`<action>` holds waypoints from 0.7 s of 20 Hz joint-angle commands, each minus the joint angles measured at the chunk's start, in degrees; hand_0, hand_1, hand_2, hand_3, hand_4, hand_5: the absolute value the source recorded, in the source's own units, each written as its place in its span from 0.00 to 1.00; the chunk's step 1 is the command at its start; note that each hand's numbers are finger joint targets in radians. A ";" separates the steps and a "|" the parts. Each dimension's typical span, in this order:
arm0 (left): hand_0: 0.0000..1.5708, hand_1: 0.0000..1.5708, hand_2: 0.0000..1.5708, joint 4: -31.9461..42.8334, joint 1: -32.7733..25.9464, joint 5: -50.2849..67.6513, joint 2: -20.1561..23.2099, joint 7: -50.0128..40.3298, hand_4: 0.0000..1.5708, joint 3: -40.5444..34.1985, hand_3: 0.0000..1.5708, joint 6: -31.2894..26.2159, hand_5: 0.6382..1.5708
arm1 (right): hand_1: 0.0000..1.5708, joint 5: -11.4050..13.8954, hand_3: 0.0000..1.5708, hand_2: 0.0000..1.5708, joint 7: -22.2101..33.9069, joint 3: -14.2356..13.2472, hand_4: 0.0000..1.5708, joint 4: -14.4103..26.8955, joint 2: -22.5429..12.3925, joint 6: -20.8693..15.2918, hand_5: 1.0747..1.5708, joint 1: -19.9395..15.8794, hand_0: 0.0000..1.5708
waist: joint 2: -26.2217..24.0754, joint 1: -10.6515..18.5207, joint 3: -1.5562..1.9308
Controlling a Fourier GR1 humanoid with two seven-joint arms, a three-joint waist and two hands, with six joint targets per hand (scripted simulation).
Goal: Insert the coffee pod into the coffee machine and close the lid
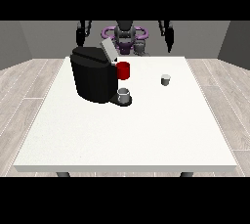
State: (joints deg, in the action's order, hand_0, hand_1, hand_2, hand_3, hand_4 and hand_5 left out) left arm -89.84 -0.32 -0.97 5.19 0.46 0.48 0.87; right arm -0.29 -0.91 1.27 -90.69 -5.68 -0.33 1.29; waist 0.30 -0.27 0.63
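The coffee pod (166,79) sits upright on the tabletop (146,130), right of the coffee machine (95,74). My hand at the view's right (169,47) hangs nearer; I cannot tell its fingers.

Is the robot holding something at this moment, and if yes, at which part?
Nothing is held. Both robot hands hang behind the table: one at the view's left, one at the view's right. The coffee pod stands alone on the table.
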 commanded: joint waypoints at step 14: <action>0.00 0.00 0.00 14.21 15.74 -7.85 23.97 4.74 0.00 -6.77 0.00 -14.81 1.00 | 0.00 8.99 0.00 0.00 0.02 1.37 0.00 -1.16 1.32 -7.74 1.00 -8.22 0.00 | 9.53 -8.17 -0.66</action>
State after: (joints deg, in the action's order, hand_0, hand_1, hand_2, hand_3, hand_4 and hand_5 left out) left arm -81.21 9.40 -8.21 25.67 6.06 -3.83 -12.05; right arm 6.90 -1.87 1.49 -90.77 -4.72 -7.15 -3.79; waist 6.35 -5.53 0.01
